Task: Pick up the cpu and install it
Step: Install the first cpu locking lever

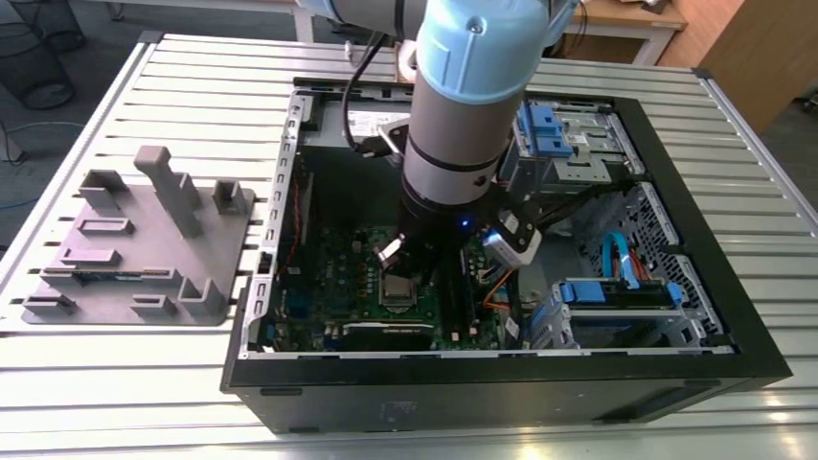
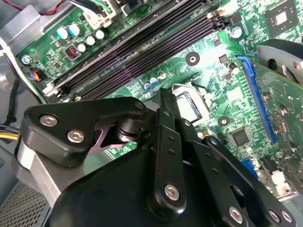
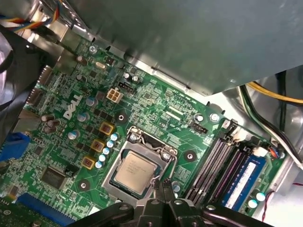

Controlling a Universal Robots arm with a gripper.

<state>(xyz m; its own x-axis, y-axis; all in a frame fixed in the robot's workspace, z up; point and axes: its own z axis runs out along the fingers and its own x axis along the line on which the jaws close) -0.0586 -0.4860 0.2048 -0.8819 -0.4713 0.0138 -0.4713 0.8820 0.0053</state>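
The cpu (image 3: 136,171) — square, dull silver-topped — lies flat, seated in the motherboard socket (image 3: 124,158)

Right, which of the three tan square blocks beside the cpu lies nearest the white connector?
In the first wrist view, the row's end block; the white connector sits just beyond it, the other two farther off.

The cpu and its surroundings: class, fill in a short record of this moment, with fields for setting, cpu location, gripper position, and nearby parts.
setting: open computer case lying on a slatted table, arm reaching inside
cpu location: cpu lies flat in the socket on the green motherboard; its metal top is uncovered
gripper position: gripper sits just over the cpu's edge, holding nothing; in the second wrist view its fingertips are close together
nearby parts: memory slots beside the socket; grey holder tray on the table at the exterior view's left
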